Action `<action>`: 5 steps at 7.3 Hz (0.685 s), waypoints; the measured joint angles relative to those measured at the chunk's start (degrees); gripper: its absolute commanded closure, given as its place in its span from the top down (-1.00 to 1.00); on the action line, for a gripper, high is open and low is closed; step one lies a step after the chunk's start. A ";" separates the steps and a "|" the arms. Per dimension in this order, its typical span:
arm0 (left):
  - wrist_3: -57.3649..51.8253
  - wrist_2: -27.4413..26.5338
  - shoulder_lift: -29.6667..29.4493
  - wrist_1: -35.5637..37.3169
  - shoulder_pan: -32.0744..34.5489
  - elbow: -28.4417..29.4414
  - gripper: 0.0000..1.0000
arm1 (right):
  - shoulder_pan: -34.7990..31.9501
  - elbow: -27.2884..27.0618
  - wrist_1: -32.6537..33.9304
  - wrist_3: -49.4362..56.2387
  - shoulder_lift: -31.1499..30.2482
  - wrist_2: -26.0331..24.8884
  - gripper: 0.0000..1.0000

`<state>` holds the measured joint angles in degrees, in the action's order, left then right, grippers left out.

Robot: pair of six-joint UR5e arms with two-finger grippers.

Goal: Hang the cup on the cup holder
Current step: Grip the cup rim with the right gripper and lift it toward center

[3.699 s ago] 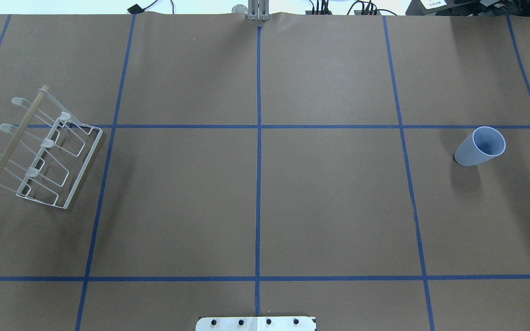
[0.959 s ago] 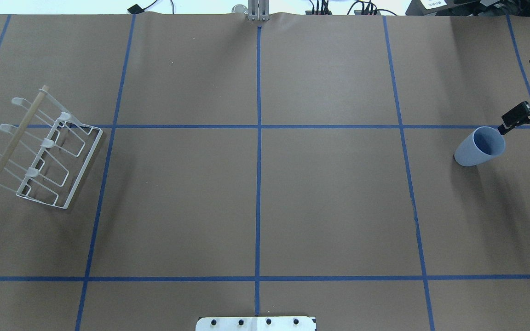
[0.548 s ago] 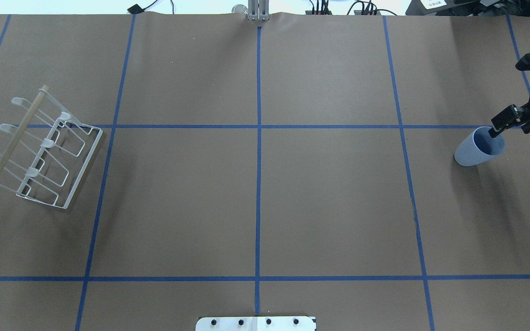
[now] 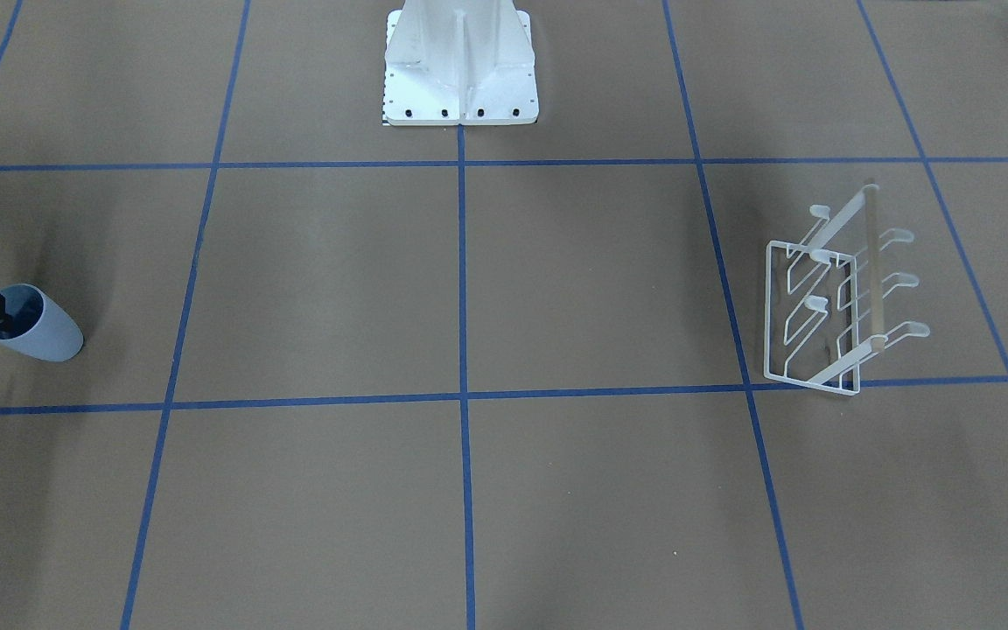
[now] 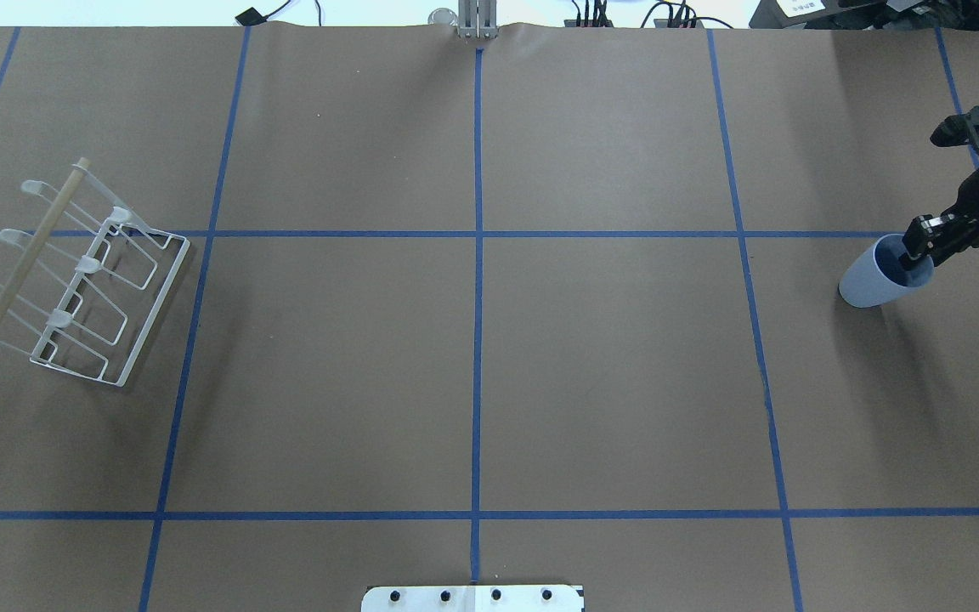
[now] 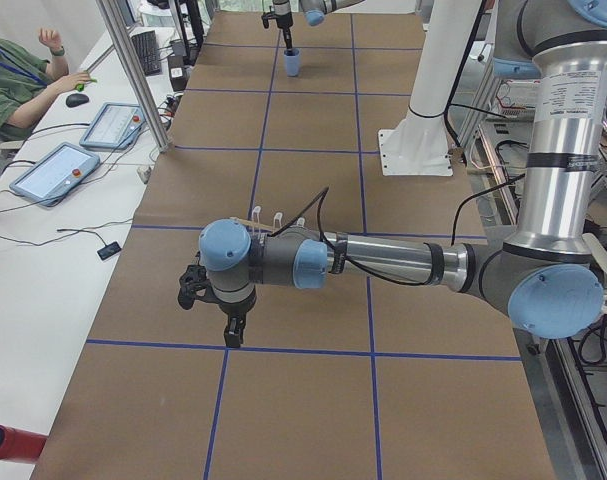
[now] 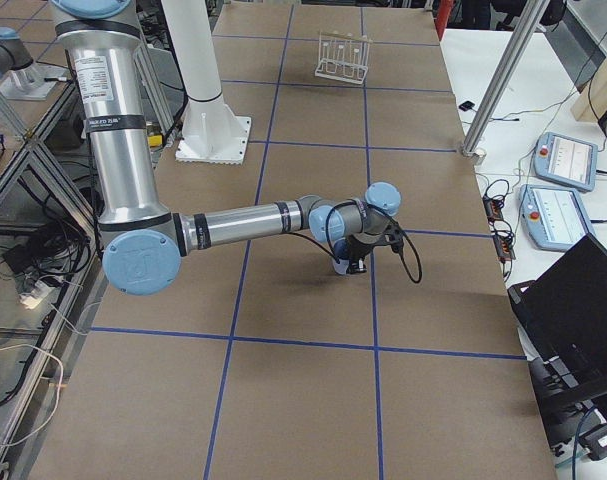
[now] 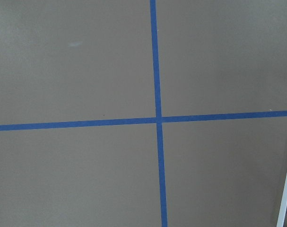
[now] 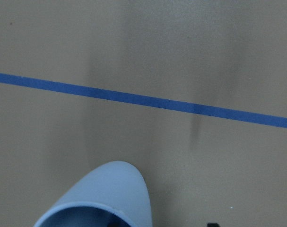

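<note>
The right gripper [image 5: 925, 197] has come down to the cup [image 5: 868, 285], at the right of the table [image 5: 608, 365], well apart from the cup holder [image 5: 82, 280] at the left. Its jaws are wide, one finger now inside the mouth, so we judge the grasp is near. The left gripper [image 6: 226, 318] shows only sideways; its jaws we cannot tell.

Overhead and front-facing views look down on the surface [image 5: 608, 365] from opposite sides, both showing the cup holder [image 5: 86, 265]; side views look along it from each end; wrist cameras sit close above it
</note>
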<state>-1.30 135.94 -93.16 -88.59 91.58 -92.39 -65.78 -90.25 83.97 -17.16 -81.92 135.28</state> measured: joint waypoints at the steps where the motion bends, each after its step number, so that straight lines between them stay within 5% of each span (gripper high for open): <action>1: 0.04 0.02 -0.03 0.00 0.00 -0.03 0.97 | 0.65 -0.15 -0.79 -0.04 0.00 -0.04 -1.00; 5: -0.01 0.06 -0.06 0.03 0.00 -0.28 0.97 | -0.34 -5.47 -4.81 -1.91 0.63 3.14 -1.00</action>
<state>-1.31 135.99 -93.22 -88.57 91.58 -92.67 -66.12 -95.72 79.16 -19.07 -81.29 138.42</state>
